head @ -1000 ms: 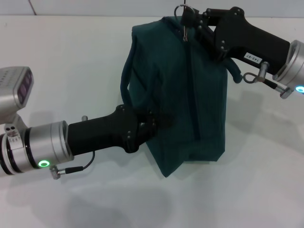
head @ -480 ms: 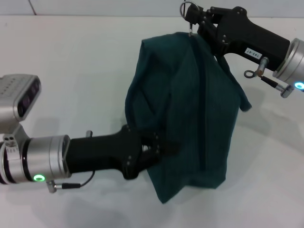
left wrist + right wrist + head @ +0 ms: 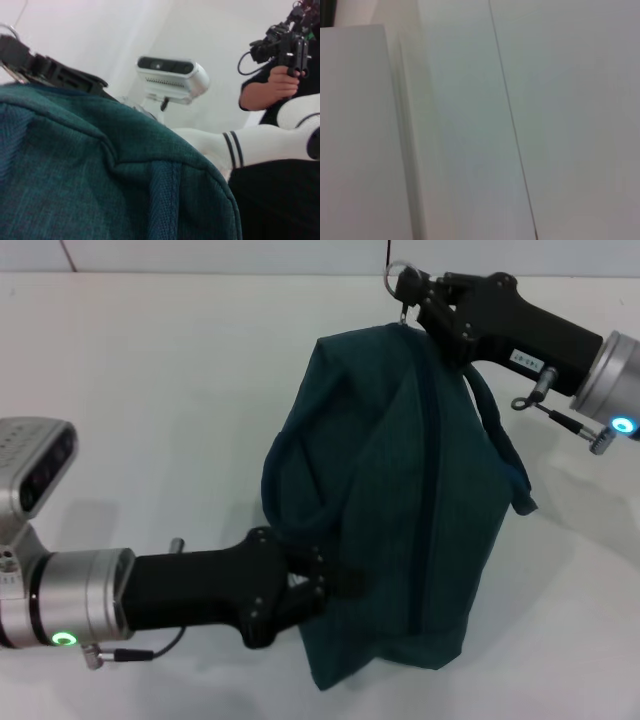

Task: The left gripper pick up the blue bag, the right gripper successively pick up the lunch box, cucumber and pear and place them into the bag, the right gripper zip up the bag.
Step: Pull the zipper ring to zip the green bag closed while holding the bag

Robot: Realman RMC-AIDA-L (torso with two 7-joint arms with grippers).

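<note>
The blue bag (image 3: 400, 510) hangs above the white table (image 3: 150, 370), its zip line running closed down its middle and a loop handle (image 3: 505, 465) draped on its right side. My left gripper (image 3: 322, 585) is shut on the bag's lower left fabric. My right gripper (image 3: 410, 295) is at the bag's top far corner, shut on the ring-pull zipper (image 3: 398, 275). The bag also fills the left wrist view (image 3: 75, 170), with the right gripper (image 3: 30, 60) beyond it. The lunch box, cucumber and pear are out of view.
The left wrist view shows the robot's right wrist camera (image 3: 172, 77) and a person (image 3: 280, 85) holding a device beyond the bag. The right wrist view shows only a pale wall (image 3: 545, 100).
The bag has swung nearer and to the right. My left gripper has moved nearer with it. My right gripper has shifted slightly right, still holding the ring pull.
</note>
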